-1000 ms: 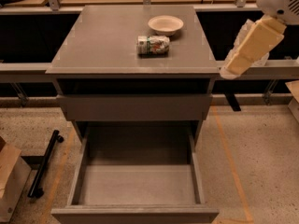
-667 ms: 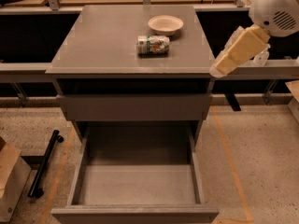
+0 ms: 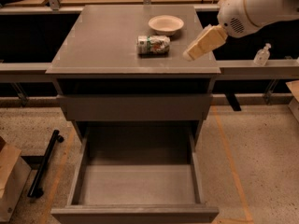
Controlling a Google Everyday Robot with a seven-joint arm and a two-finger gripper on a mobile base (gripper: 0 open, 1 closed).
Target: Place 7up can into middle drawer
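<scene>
1. You cannot tell if the jaws are open or closed. The gripper (image 3: 192,52) is hanging over the bench's (image 3: 98,41) right side, near the 7up can (image 3: 153,45) but not touching it.
2. You are probably doing the reaching step. Next, the jaws need to go around the can.
3. The can is lying on its side, long way left to right.
4. The middle drawer (image 3: 135,213) is waiting open below.

Single arm (image 3: 273,1) at the top right corner, white rounded wrist shell (image 3: 243,17) with a dotted grille facing camera; cream gripper (image 3: 189,55) sticks out of it, slanted down and left, tip lowest, sitting upper right of centre in view
</scene>
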